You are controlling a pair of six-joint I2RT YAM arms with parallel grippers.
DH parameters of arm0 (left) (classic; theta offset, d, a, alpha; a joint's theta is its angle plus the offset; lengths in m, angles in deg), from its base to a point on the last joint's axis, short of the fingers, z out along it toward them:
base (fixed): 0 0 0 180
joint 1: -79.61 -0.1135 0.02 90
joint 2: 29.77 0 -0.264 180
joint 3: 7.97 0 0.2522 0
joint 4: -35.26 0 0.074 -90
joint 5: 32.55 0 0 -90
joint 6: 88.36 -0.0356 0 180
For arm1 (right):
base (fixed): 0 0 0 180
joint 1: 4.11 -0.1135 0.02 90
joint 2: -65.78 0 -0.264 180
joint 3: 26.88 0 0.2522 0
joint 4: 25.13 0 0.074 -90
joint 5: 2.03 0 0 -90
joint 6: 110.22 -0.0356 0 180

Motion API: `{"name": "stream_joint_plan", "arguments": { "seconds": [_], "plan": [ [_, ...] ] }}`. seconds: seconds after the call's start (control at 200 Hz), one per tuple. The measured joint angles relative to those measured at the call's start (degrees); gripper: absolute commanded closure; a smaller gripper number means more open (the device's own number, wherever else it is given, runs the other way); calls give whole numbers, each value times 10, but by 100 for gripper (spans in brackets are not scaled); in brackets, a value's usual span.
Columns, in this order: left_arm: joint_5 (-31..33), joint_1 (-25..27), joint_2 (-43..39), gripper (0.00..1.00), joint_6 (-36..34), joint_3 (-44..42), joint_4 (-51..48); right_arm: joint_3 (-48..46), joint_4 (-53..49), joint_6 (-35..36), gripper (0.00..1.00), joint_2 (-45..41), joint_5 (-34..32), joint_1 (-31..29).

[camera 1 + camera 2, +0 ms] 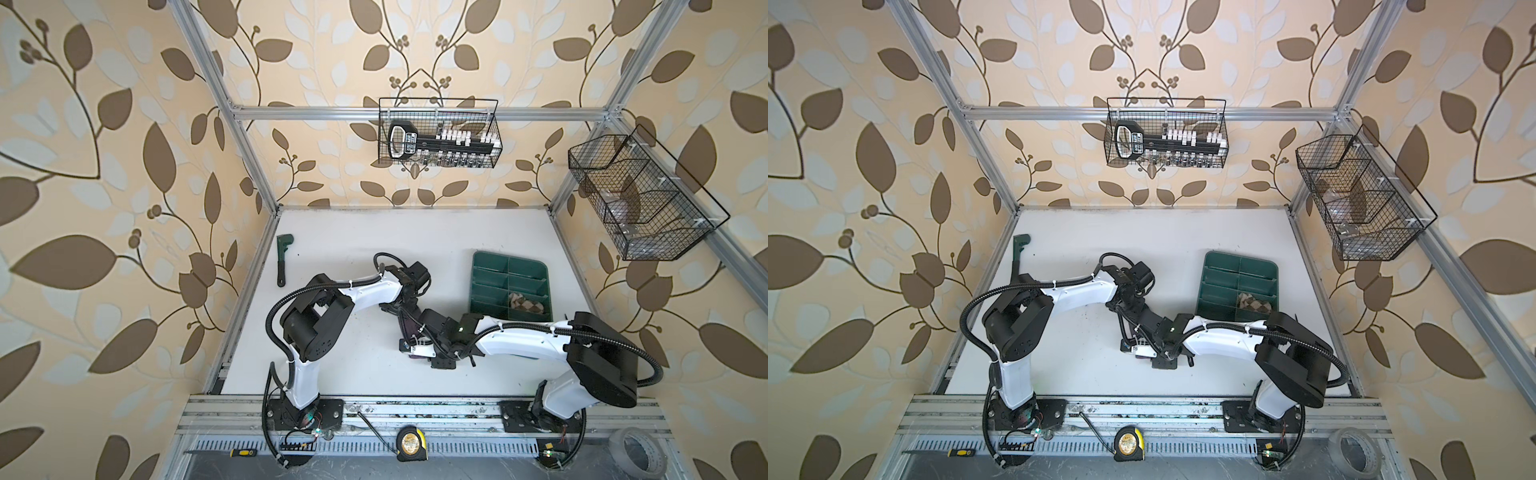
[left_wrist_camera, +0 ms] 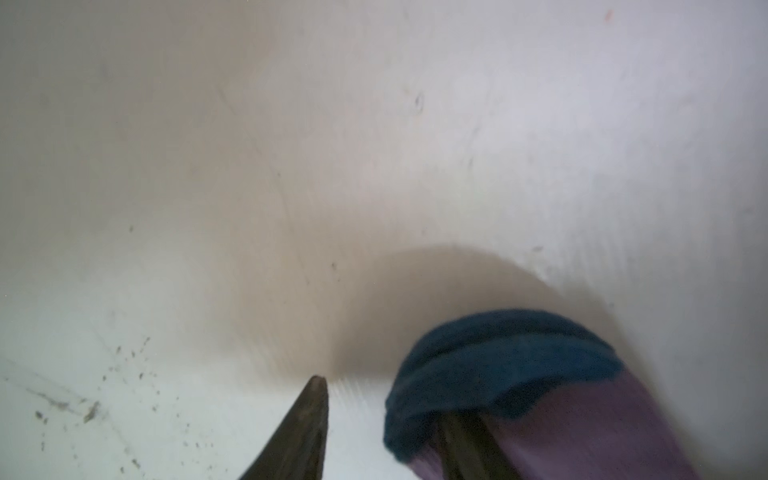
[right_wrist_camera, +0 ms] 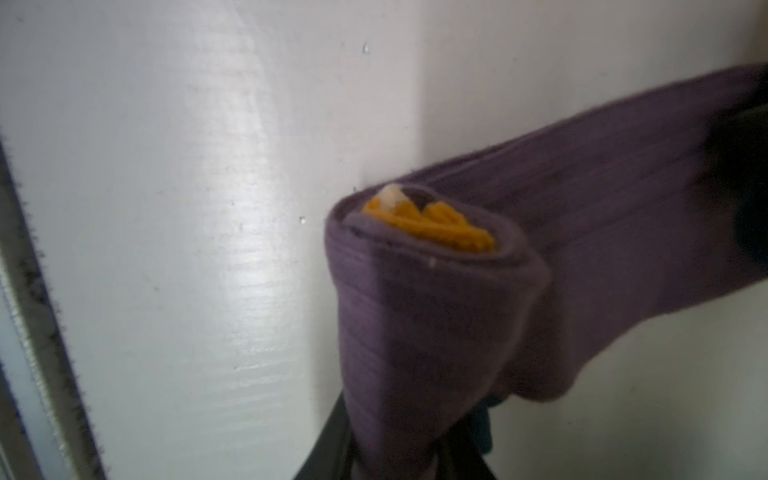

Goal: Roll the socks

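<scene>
The purple ribbed sock [image 3: 582, 199] is partly rolled, with its mustard-yellow cuff [image 3: 436, 226] at the roll's core. My right gripper [image 3: 399, 457] is shut on that roll [image 3: 415, 332] near the middle of the table. The sock's unrolled length runs away to its navy toe [image 2: 498, 361], which drapes over one finger [image 2: 465, 449] of my left gripper [image 2: 382, 399]. The other left finger [image 2: 311, 419] stands apart from it over bare table, so the left gripper is open. In both top views the two grippers [image 1: 395, 309] [image 1: 415, 353] meet over the purple sock [image 1: 403, 328]. The beige argyle sock [image 1: 525, 305] [image 1: 1254, 305] lies bunched in a tray compartment.
A green divided tray [image 1: 511, 259] sits right of the grippers. A green wrench [image 1: 282, 259] lies at the table's left edge. Two wire baskets [image 1: 438, 133] [image 1: 640, 199] hang on the walls. A tape measure [image 1: 411, 444], screwdriver [image 1: 241, 453] and tape roll [image 1: 636, 453] lie on the front rail.
</scene>
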Motion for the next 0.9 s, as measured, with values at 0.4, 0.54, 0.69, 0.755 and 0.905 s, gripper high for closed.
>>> {"name": "stream_joint_plan", "arguments": {
  "seconds": [0.4, 0.54, 0.69, 0.755, 0.905],
  "plan": [
    [-16, -1, 52, 59, -6, 76, -23, 54, -29, 7, 76, 49, -61, -47],
    [-34, -9, 56, 59, -6, 82, -30, 54, -32, 20, 76, 49, -86, -61],
    [-60, -21, 58, 59, -6, 85, -32, 54, -39, 37, 76, 49, -102, -66],
    [-72, -26, 59, 59, -6, 86, -32, 54, -40, 47, 76, 49, -108, -69],
    [-92, -34, 66, 59, -7, 95, -36, 54, -39, 77, 74, 47, -119, -82]
  ]
}}
